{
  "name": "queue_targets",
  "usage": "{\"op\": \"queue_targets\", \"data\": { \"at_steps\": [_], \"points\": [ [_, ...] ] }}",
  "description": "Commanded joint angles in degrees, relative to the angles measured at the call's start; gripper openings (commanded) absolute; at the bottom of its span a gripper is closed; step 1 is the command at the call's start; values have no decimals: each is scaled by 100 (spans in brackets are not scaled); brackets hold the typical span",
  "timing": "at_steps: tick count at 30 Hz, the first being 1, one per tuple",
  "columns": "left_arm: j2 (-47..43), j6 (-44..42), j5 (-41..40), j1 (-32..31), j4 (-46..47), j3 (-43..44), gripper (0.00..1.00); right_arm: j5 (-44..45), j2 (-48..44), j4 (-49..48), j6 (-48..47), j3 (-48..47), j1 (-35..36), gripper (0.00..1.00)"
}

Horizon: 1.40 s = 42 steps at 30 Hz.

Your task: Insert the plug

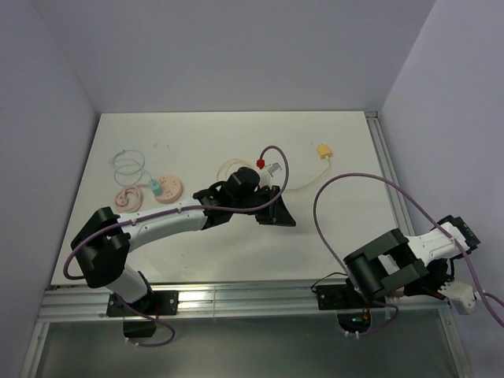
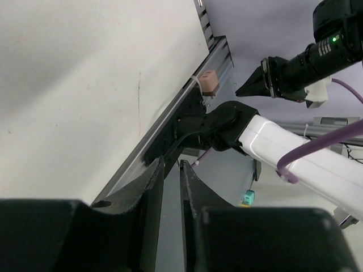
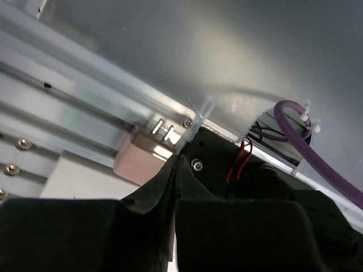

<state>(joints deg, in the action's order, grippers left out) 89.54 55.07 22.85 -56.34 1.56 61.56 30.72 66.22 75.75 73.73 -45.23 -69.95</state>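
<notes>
A red plug (image 1: 261, 161) sits on my left arm's wrist, above a cream cable coil (image 1: 232, 167) at mid-table. A yellow plug (image 1: 323, 150) on its own thin cable lies further right. My left gripper (image 1: 277, 213) hovers over mid-table. Its fingers (image 2: 171, 161) are slightly open and hold nothing. My right arm (image 1: 394, 264) is folded at the table's near right corner. Its gripper (image 3: 177, 157) is shut and empty, tips close to a pink two-pronged block (image 3: 144, 156) on the edge rail (image 2: 209, 81).
Two pink discs (image 1: 167, 189) (image 1: 128, 198) and a teal cable loop (image 1: 126, 161) lie at the left of the table. The purple cable (image 1: 354, 177) of the right arm arches over the right side. An aluminium rail (image 1: 236, 295) runs along the near edge.
</notes>
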Motion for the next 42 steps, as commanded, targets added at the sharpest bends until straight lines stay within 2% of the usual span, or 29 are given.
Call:
{"op": "queue_targets", "data": {
  "at_steps": [1, 5, 6, 9, 17, 24, 30, 35, 42],
  "points": [
    [11, -277, 237, 26, -321, 374, 23, 540, 234, 696, 659, -302, -53, 0],
    [-208, -417, 377, 114, -393, 357, 23, 611, 15, 495, 512, -206, -526, 0],
    [-252, -461, 378, 166, -402, 348, 23, 550, -160, 198, 188, -144, -580, 0],
    [-358, -480, 447, 272, -368, 278, 22, 496, -319, -6, 88, -56, -616, 0],
    [-332, -347, 739, 501, -253, 286, 22, 207, 225, -244, -166, -20, -950, 0],
    [-384, -435, 800, 527, -306, 278, 23, -241, -705, -806, -70, 506, -1020, 0],
    [-560, -576, 791, 606, -288, 234, 25, -303, -487, -1403, -350, 813, -1240, 0],
    [-323, -436, 1002, 606, -139, 234, 25, -242, -811, -2002, -685, 981, -1407, 0],
    [-244, -383, 1020, 615, 11, 313, 25, -330, -31, -2485, -746, 1131, -1407, 0]
  ]
}}
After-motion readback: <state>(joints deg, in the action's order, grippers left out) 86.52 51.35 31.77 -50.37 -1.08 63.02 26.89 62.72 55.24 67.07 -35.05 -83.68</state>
